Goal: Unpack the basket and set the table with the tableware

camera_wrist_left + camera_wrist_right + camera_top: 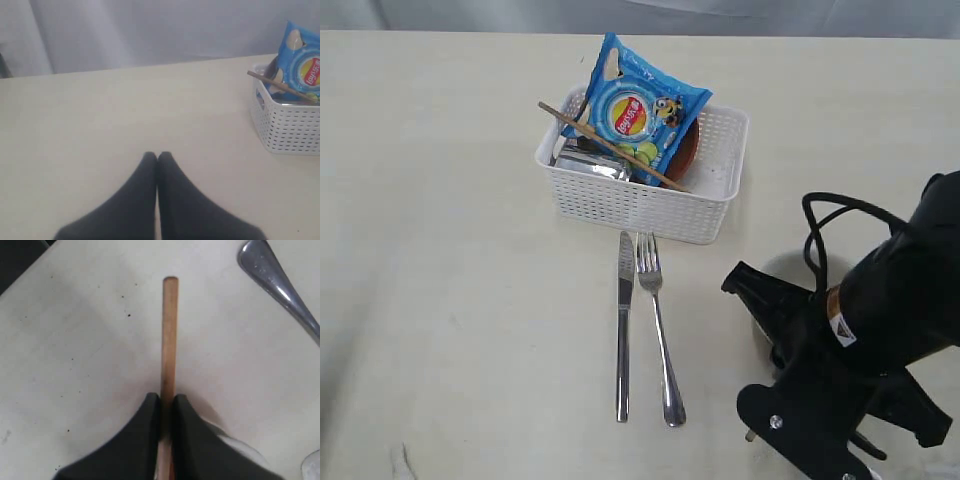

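Observation:
The white basket (640, 205) stands at the back middle of the table (450, 250). One wooden chopstick (610, 147) lies slantwise across its top, in front of a reddish-brown plate (688, 150) and a shiny steel piece (588, 166). A steel knife (623, 330) and fork (658, 330) lie side by side on the table in front of the basket. My right gripper (167, 397) is shut on another wooden chopstick (170, 335), low over the table near the fork's handle end (280, 285). My left gripper (157, 155) is shut and empty above bare table, left of the basket (290, 125).
A blue chip bag (635, 110) leans upright in the basket over the other contents. The black right arm (860, 340) fills the front right corner and hides a pale round shape behind it. The table's far edge runs just behind the basket.

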`<state>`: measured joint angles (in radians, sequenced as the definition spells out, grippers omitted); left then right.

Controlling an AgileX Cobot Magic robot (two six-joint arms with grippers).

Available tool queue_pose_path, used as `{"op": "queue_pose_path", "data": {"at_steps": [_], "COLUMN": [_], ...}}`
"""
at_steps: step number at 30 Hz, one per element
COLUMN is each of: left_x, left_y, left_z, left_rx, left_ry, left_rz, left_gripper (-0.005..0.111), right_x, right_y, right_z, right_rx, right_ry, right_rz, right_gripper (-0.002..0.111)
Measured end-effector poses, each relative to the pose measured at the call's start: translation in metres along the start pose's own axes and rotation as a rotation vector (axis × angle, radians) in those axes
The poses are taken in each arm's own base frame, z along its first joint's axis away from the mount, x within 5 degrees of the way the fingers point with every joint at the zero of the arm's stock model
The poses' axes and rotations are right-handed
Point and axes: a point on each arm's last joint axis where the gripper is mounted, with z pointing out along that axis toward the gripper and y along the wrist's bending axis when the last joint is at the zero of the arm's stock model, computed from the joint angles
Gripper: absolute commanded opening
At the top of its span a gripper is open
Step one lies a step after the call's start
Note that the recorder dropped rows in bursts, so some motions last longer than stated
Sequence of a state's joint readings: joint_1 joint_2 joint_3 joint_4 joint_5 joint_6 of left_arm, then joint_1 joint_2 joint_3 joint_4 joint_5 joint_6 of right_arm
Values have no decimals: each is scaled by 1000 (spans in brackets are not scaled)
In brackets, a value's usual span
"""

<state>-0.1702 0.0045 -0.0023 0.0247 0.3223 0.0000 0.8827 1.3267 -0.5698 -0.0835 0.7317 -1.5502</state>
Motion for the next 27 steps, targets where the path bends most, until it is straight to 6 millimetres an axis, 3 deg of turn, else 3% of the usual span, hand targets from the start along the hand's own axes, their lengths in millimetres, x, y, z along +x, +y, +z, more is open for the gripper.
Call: {"op": "queue_pose_path", "data": {"at_steps": [27], "left_x": [0], "left_y": [0], "left_z": [0], "left_rx": [0], "left_ry": [0], "left_rz": [0], "left_gripper": [0], "right_x": [1], "right_y": [0], "right_z": [3], "right_rx": [-18], "right_ry": [14], "right_rz": [-94], "right_gripper": [3]}}
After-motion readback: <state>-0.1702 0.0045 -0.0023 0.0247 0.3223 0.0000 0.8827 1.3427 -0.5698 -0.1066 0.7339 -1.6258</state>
